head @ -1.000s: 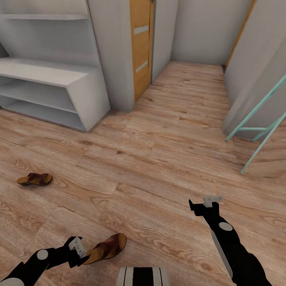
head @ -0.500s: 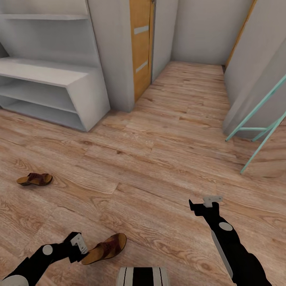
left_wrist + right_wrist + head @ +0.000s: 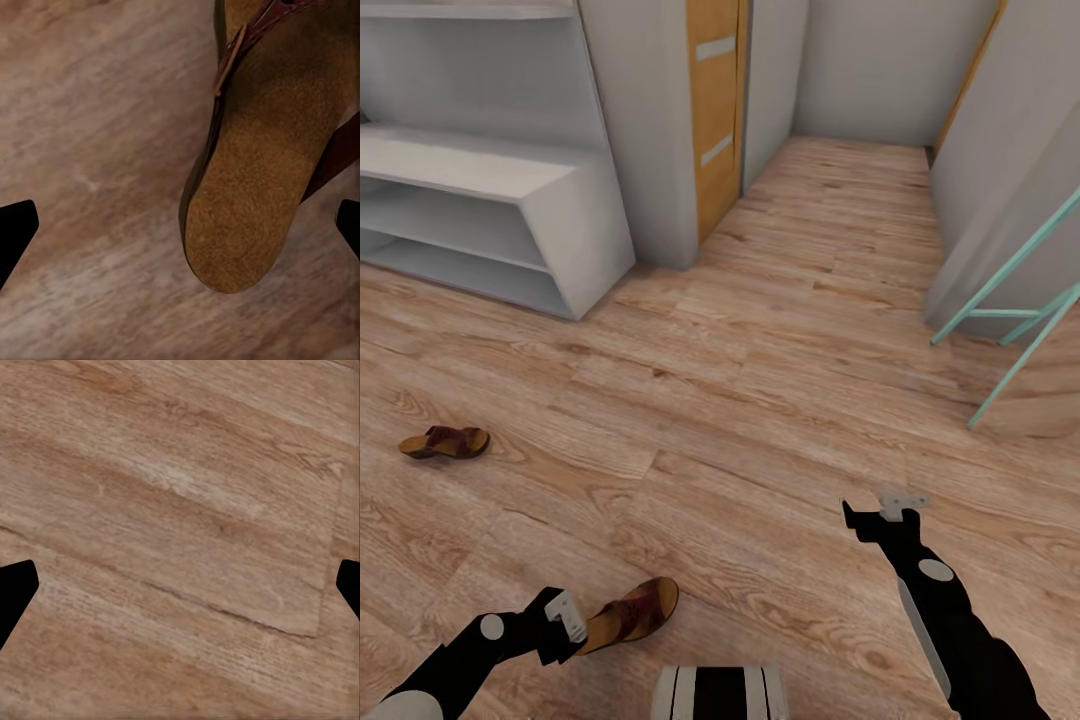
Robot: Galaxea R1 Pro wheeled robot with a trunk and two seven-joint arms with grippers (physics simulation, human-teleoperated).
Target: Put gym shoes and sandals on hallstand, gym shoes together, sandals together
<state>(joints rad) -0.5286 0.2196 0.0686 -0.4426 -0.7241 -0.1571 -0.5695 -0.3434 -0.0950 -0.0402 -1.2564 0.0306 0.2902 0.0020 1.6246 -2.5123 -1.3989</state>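
One dark-brown sandal [image 3: 630, 612] lies on the corridor floor [image 3: 760, 400] close in front of me, and its tan heel [image 3: 259, 195] sits between the spread fingers of my left gripper [image 3: 567, 622]. That gripper is open and neither fingertip [image 3: 15, 232] touches the sandal. The other sandal [image 3: 445, 442] lies further off to the left on the floor. The white-grey hallstand [image 3: 510, 185] stands at the back left, its shelves bare. My right gripper [image 3: 887, 508] hovers open over bare planks [image 3: 180, 547], holding nothing. The gym shoes are out of view.
An orange-brown door [image 3: 712, 110] and a grey wall corner [image 3: 645, 130] stand right of the hallstand. A turquoise frame [image 3: 1010, 300] leans at the right wall. The corridor runs on ahead between the walls.
The whole picture has slid up a little, so the camera has moved. My left arm has shifted slightly while its gripper stays at the near sandal's heel. The right arm has shifted slightly to the right.
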